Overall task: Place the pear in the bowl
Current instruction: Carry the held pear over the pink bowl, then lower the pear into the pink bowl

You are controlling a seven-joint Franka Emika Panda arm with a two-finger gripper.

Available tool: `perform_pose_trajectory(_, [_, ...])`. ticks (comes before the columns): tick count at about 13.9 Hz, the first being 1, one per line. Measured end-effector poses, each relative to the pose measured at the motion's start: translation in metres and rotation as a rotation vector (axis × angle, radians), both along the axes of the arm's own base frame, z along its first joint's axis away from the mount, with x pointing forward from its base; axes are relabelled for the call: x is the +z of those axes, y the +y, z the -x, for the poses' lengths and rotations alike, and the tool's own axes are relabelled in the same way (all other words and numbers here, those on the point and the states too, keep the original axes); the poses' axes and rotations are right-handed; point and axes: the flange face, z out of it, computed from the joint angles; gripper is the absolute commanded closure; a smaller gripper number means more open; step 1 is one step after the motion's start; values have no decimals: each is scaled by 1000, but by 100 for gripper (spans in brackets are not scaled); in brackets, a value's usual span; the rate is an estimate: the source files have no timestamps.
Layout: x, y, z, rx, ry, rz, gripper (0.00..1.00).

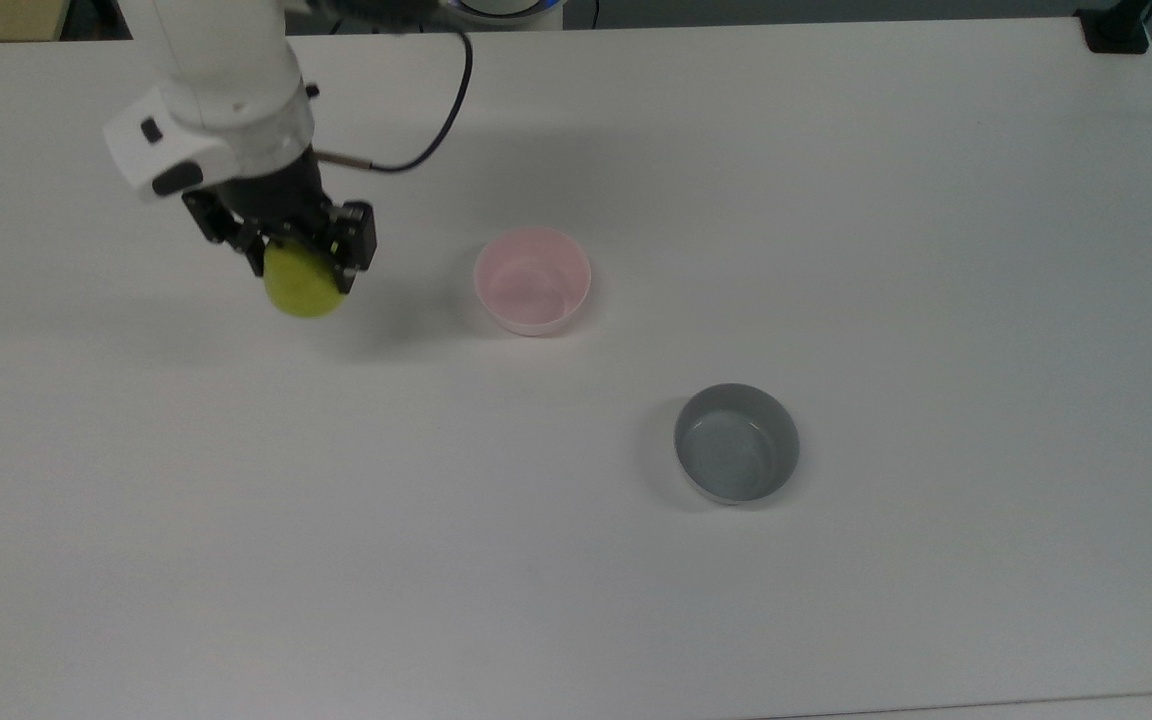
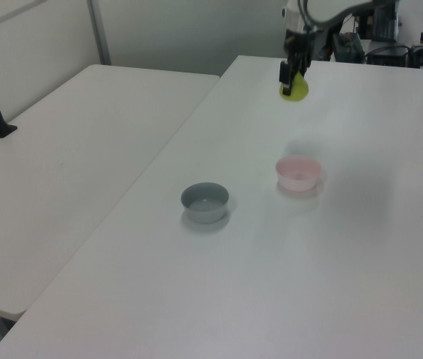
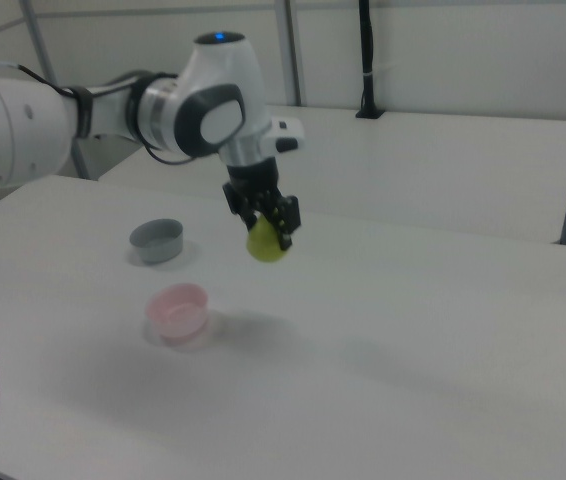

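Top view | tool [image 1: 302, 262] clamped on pear [image 1: 301, 285], raised off surface [image 1: 836, 200] (shadow beneath) | left of pink bowl [image 1: 532, 280] | grey bowl [image 1: 736, 443] lower right of it

The white table [image 1: 836, 200] is looked down on steeply from high above in the top view, the robot's base lying beyond the top view's upper edge. In the left view, the table [image 2: 376, 247] is seen obliquely from farther off, lengthwise, toward the arm at its far end. In the right view, it [image 3: 443, 330] is seen closer and lower, crosswise. The pink bowl [image 1: 532, 279] [image 2: 299, 173] [image 3: 177, 311] and grey bowl [image 1: 736, 442] [image 2: 205, 202] [image 3: 156, 239] are shared by all three.
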Motion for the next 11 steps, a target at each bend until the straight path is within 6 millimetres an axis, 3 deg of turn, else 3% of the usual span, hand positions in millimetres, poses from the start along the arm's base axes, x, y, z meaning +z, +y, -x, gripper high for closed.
perform_pose_trajectory(1, [22, 19, 6, 24, 1, -12, 40])
perform_pose_trajectory(3, [44, 67, 19, 93, 33, -22, 40])
perform_pose_trajectory(5, [48, 120, 35, 171, 79, -26, 40])
perform_pose_trajectory(8, [16, 164, 52, 243, 138, -24, 40])
perform_pose_trajectory(11, [-42, 174, 58, 262, 120, -14, 40])
